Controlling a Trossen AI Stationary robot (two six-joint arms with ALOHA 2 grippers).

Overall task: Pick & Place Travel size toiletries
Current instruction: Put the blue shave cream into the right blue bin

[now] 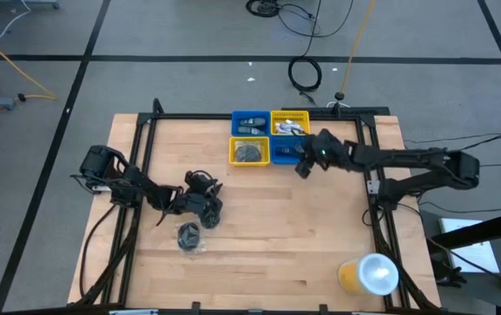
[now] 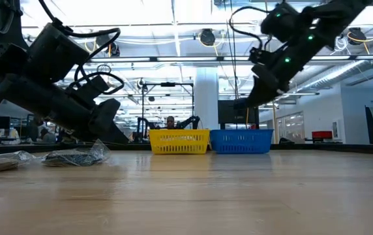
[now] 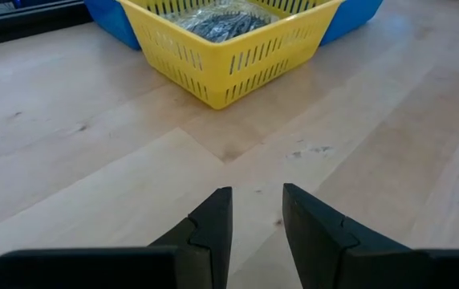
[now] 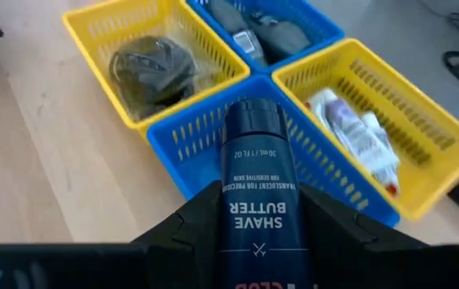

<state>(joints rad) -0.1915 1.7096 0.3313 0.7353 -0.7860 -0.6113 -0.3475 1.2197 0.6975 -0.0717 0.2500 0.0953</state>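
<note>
My right gripper (image 4: 253, 233) is shut on a dark blue tube (image 4: 253, 160) labelled "Shave Butter". It hangs in the air over the near corner of a blue bin (image 4: 205, 144) at the table's far side; the high view shows this right gripper (image 1: 305, 164) beside the blue bin (image 1: 285, 154). My left gripper (image 3: 257, 213) is open with a narrow gap, low over bare wood left of centre, and in the high view the left gripper (image 1: 205, 208) is just beyond a dark grey wrapped disc (image 1: 189, 236) lying flat on the table. The same wrapped disc (image 2: 75, 156) shows in the low view. My right gripper pinches the tube by its lower body (image 4: 253, 210), one finger (image 4: 189, 221) on each side. The tube lies along the fingers, its rounded end pointing forward and down toward the bins. It is lifted clear of the table and the bins.
Four small bins stand in a square at the far edge. A yellow bin (image 4: 125, 32) holds a wrapped disc, a far blue bin (image 4: 318, 20) dark oval pieces, and a second yellow bin (image 4: 422, 152) white tubes. A big yellow cup (image 1: 369, 274) stands at the near right corner.
</note>
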